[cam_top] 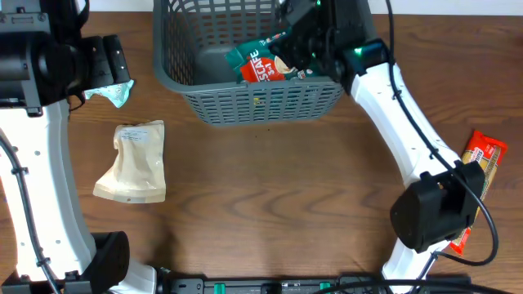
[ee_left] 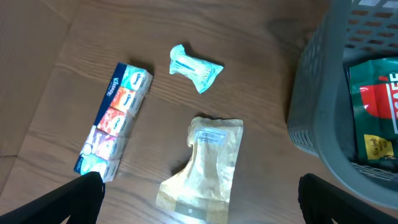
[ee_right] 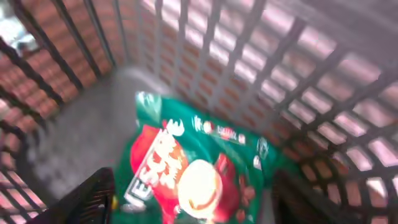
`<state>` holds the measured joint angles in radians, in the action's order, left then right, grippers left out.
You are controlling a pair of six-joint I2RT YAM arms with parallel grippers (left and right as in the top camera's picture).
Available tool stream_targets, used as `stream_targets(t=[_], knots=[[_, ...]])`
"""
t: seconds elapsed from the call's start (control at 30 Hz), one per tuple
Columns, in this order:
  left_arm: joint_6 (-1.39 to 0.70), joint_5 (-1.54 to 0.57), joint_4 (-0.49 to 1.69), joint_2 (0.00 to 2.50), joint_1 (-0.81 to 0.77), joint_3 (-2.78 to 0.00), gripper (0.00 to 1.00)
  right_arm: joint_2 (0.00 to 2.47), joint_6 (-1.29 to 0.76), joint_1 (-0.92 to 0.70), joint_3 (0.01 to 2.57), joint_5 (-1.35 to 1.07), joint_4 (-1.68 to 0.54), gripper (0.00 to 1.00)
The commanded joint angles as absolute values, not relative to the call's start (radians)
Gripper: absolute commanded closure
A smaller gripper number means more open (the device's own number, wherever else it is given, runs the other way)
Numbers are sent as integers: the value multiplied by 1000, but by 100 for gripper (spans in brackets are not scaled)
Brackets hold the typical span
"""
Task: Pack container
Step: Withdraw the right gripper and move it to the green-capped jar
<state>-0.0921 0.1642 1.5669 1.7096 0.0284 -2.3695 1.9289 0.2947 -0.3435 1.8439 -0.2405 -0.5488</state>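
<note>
One coffee pack (cam_top: 260, 65) in one container (cam_top: 261, 104), four packets (cam_top: 135, 162) (cam_top: 110, 92) (ee_left: 115, 124) (cam_top: 480, 163) on table (cam_top: 270, 188), left gripper (ee_left: 200, 183) wide, right gripper (ee_right: 194, 180) wide

Brown wood-grain table (cam_top: 270, 188), boards running crosswise, soft even light, faint shadows

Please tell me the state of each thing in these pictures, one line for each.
container: upright, one pack inside.
coffee pack: lying in container.
beige pouch: flat on table.
teal packet: crumpled, on table.
tissue pack: flat on table.
orange packet: on table, partly hidden.
left hand: open, empty.
right hand: open, over coffee pack.
</note>
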Motion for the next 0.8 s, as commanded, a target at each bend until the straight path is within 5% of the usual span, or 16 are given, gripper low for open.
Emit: stream_targets(t=[0.0,0.07,0.4,0.77], knots=[[-80,169,1569,1711,31,-2371,1,1848,178,-311,2035,-299,-610,24],[-80,169,1569,1711,31,-2371,1,1848,123,-287,2162,-253,-728,1],[-80,169,1583,1711,31,-2371,1,1835,-380,-31,2577,184,-1509,1],[-88,170,1625,1650,32,-2350,1,1663,-391,235,2368,54,-1699,1]])
